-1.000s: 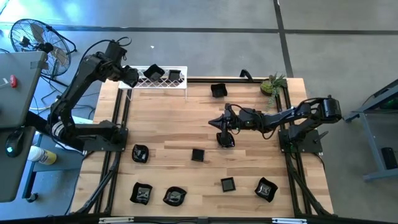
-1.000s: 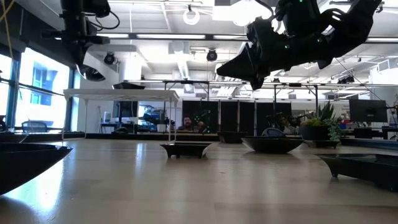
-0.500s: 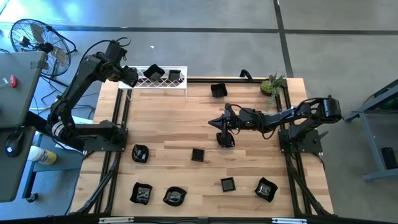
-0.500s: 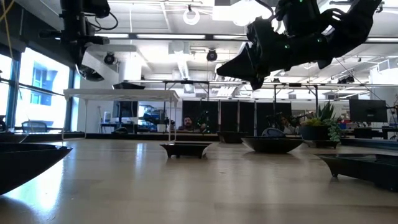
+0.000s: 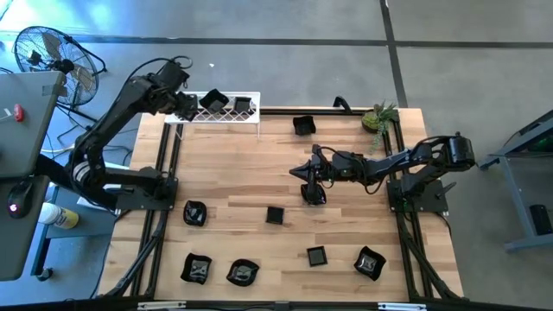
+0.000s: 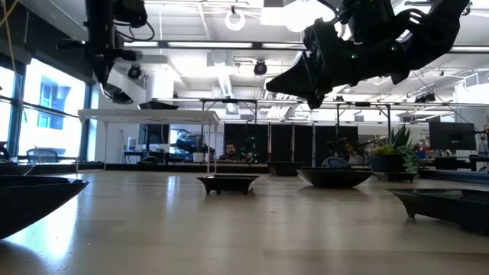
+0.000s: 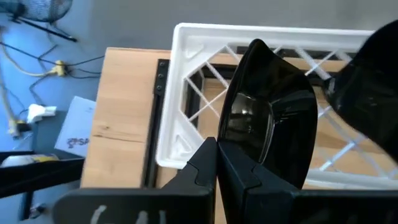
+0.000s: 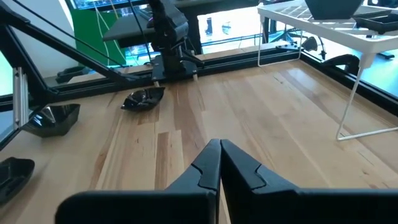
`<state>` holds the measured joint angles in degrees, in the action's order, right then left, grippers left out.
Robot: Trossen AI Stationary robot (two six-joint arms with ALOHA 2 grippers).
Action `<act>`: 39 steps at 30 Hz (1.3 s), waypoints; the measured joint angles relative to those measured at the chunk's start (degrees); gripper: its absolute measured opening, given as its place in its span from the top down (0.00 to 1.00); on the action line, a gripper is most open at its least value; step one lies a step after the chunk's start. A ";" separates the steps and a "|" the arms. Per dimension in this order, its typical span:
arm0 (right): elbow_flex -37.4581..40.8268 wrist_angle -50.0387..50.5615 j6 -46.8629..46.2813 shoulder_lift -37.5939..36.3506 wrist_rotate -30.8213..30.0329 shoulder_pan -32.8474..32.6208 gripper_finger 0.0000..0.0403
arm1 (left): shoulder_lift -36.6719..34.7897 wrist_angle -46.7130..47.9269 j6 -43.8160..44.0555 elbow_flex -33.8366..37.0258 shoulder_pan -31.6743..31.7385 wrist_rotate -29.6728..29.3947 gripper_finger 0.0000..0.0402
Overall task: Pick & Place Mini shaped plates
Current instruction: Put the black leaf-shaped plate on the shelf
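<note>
My right gripper (image 5: 304, 170), fingers pressed together and holding nothing, hangs above the table (image 5: 346, 233) at centre frame in the high view; in its wrist view the closed tips (image 8: 220, 163) point across bare boards. Nearest it, one black plate (image 5: 313, 193) lies just below the gripper in the high view. A small square plate (image 5: 275, 215) sits lower left of that, near a crumpled-looking plate (image 5: 194, 212) at the table's left. Along the bottom of the frame lie four more plates (image 5: 244, 273). Another plate (image 5: 303, 125) rests near the top edge, left of the potted plant (image 5: 378, 117). Farthest off, at upper left, my left gripper (image 5: 185, 105), also closed, is at the white rack (image 5: 220, 118); a glossy plate (image 7: 268, 118) is held in its fingertips (image 7: 216, 163).
</note>
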<state>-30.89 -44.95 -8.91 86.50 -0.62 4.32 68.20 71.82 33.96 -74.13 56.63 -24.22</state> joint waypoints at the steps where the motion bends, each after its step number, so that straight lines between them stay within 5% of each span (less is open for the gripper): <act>1: -0.01 0.01 0.00 0.00 0.00 0.00 0.99 | 0.21 0.29 0.30 0.00 -0.05 -0.39 1.00; 14: -0.01 0.00 0.00 0.00 0.00 0.00 0.98 | 2.12 1.22 2.94 0.00 -0.07 -3.86 1.00; 26: -0.02 0.00 0.00 0.00 0.02 0.00 0.98 | 2.12 0.41 3.45 0.00 -0.07 1.53 1.00; 39: -0.02 -0.20 0.22 0.00 0.05 -0.63 0.99 | 3.00 0.69 4.91 0.00 -0.05 -0.19 0.97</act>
<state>-30.92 -45.15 -8.69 86.50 -0.57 3.68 71.20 72.52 38.87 -74.13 56.58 -24.40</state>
